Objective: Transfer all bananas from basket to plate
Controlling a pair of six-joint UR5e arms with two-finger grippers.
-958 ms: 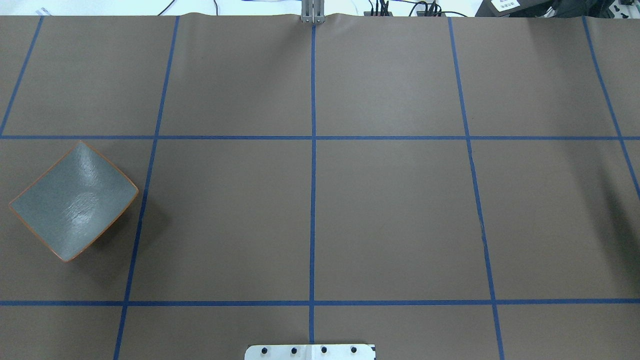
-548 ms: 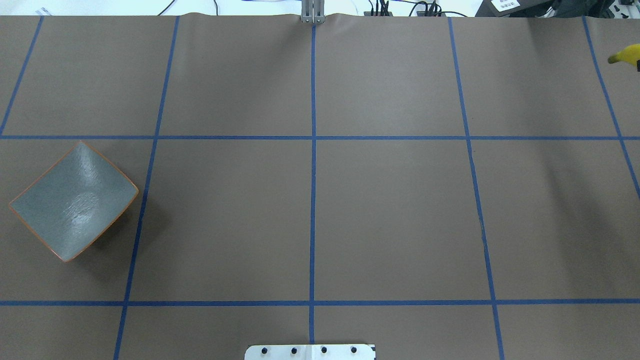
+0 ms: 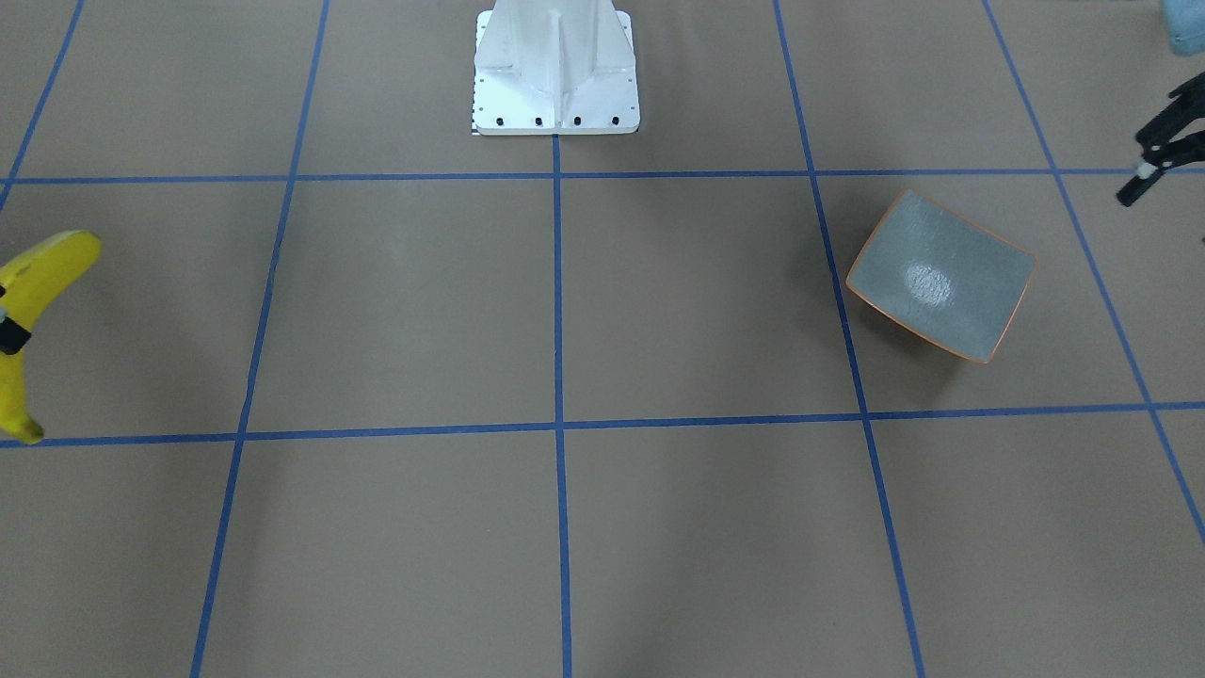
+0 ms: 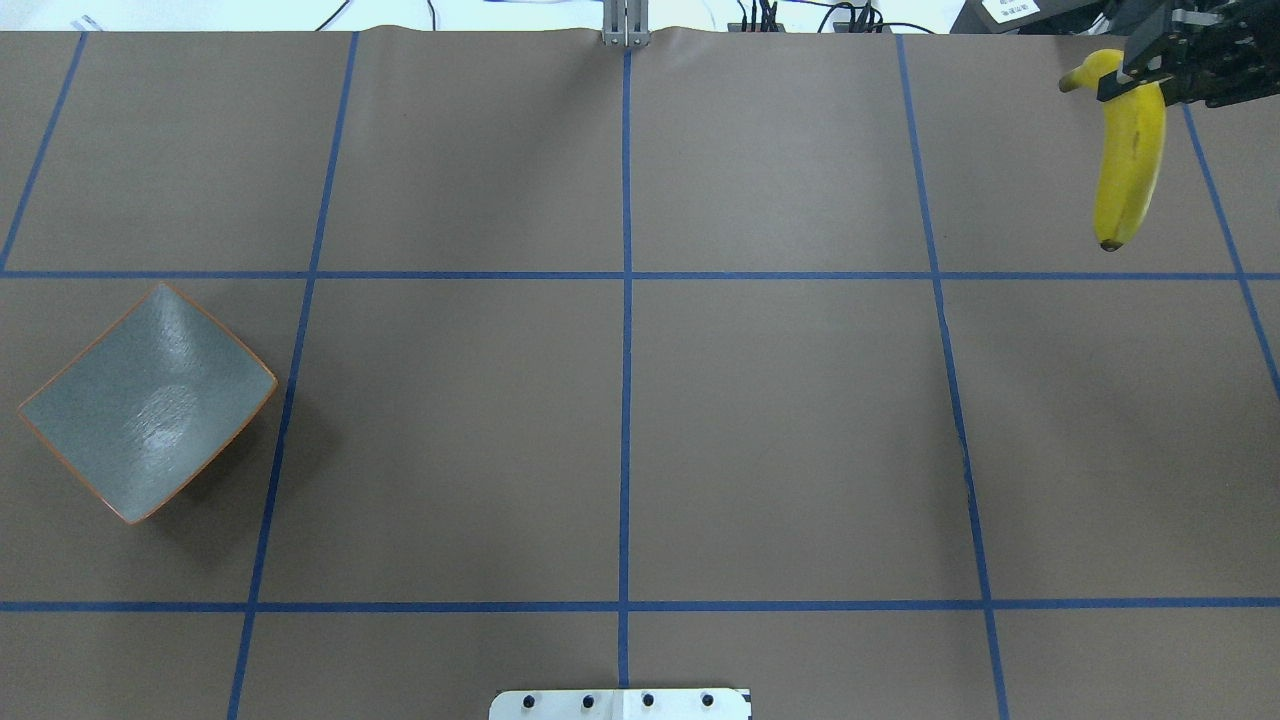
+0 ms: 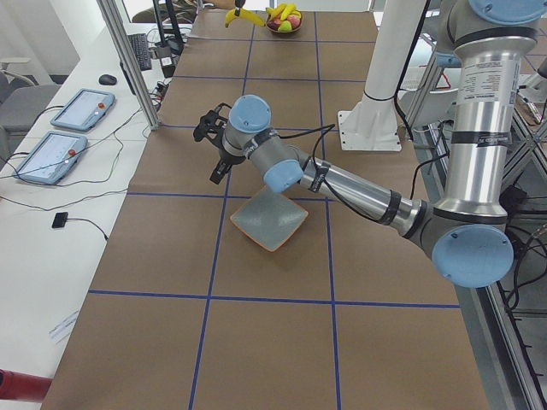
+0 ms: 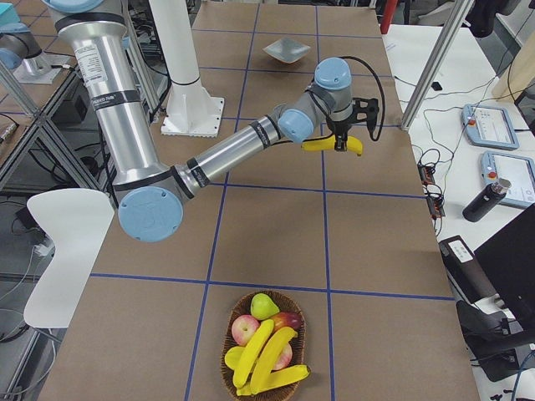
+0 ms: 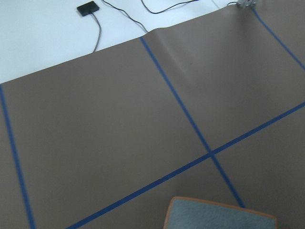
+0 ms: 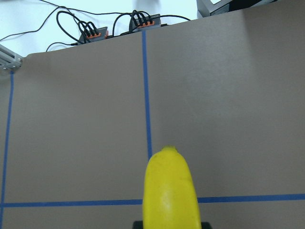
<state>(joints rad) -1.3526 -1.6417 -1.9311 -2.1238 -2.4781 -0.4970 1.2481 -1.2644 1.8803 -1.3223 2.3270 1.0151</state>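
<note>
One banana (image 4: 1130, 150) is held over the far right of the table, with my right gripper (image 4: 1135, 85) shut on it. That banana (image 8: 170, 191) fills the bottom of the right wrist view and also shows at the left edge of the front view as banana (image 3: 28, 311). The basket (image 6: 224, 351) at the table's right end holds more bananas (image 6: 267, 359). The plate (image 4: 145, 400) lies bare at the left. My left gripper (image 3: 1134, 169) hovers open and holds nothing, near the plate (image 5: 269, 220).
The basket also holds apples (image 6: 244, 328) and a pear (image 6: 263, 305). The white robot base (image 3: 555, 71) stands at the near middle edge. Cables and connectors (image 8: 119, 24) lie past the far edge. Blue tape lines grid the brown table cover.
The right gripper and its banana have come into the overhead view from the right edge and moved leftward. The plate has not moved.
</note>
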